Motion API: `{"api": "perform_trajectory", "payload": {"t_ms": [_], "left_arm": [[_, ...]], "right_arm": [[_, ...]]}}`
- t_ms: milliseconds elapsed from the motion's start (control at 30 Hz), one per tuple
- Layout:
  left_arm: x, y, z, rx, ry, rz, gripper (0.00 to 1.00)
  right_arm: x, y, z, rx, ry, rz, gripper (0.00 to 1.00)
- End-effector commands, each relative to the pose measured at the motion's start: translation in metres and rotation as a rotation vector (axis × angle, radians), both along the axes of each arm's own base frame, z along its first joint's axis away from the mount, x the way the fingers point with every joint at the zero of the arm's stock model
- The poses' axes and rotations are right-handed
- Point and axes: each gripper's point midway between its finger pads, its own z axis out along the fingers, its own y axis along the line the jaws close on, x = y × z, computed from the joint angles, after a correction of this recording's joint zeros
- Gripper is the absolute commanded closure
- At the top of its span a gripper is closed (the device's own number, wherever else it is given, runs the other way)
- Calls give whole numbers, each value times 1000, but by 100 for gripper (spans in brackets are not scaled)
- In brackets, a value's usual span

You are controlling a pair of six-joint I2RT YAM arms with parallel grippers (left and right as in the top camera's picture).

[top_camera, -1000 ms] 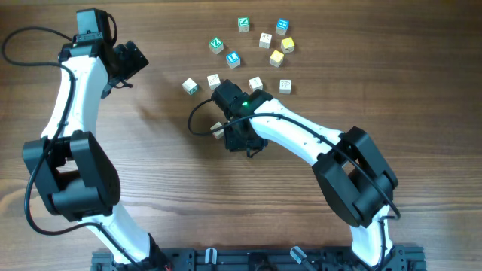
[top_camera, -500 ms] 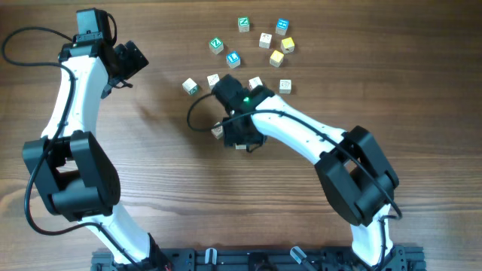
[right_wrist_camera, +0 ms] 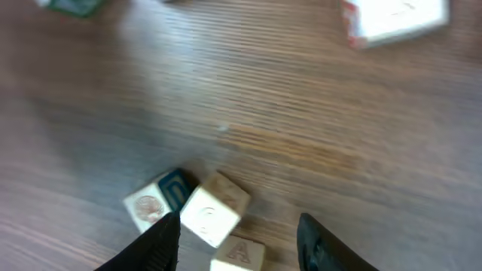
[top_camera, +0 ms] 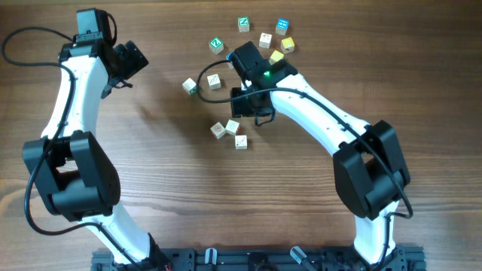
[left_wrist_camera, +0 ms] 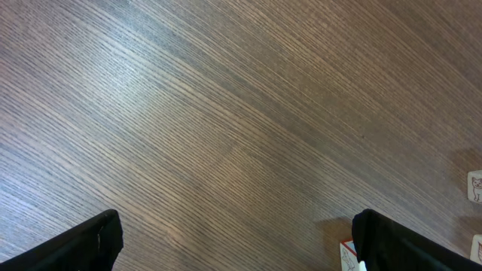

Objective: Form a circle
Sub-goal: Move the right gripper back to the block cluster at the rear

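The circle shows only as a short arc of three cream letter cubes (top_camera: 232,126) lying close together mid-table. In the right wrist view they sit at the bottom edge: one with a blue side (right_wrist_camera: 151,203), a plain cream one (right_wrist_camera: 215,209) and an "A" cube (right_wrist_camera: 237,256). My right gripper (top_camera: 245,111) hovers just behind them, open, its fingers (right_wrist_camera: 158,245) holding nothing. My left gripper (top_camera: 132,59) stands wide open at the far left, over bare wood, with nothing between its fingertips (left_wrist_camera: 83,245).
Several loose cubes lie at the back: green-faced ones (top_camera: 216,45), (top_camera: 243,24), a blue one (top_camera: 282,26), yellow ones (top_camera: 288,45) and cream ones (top_camera: 189,86), (top_camera: 215,80). A red-edged cube (left_wrist_camera: 345,256) lies beside the left gripper's right finger.
The right gripper has opened, let go of the cube and pulled back from the cluster toward the far cubes, so all three cubes now show. The left arm has not moved.
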Motion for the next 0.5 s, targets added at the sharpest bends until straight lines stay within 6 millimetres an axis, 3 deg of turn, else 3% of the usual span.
{"api": "perform_trajectory", "payload": {"t_ms": [0, 67, 167, 200, 267, 367, 467], "left_arm": [[1, 0, 1, -4, -4, 8, 0], [1, 0, 1, -4, -5, 9, 0], [1, 0, 1, -4, -4, 8, 0], [1, 0, 1, -4, -5, 9, 0], [1, 0, 1, -4, -5, 9, 0], [1, 0, 1, -4, -4, 8, 0], [1, 0, 1, -4, -4, 8, 0]], "right_arm": [[-8, 33, 23, 45, -100, 202, 49], [-13, 50, 26, 41, -152, 300, 49], [-18, 59, 25, -13, -210, 363, 48], [-21, 63, 26, -9, -216, 382, 41], [-26, 75, 28, 27, -221, 401, 37], [-24, 90, 35, 79, -260, 417, 47], [-20, 88, 31, 51, -296, 456, 47]]}}
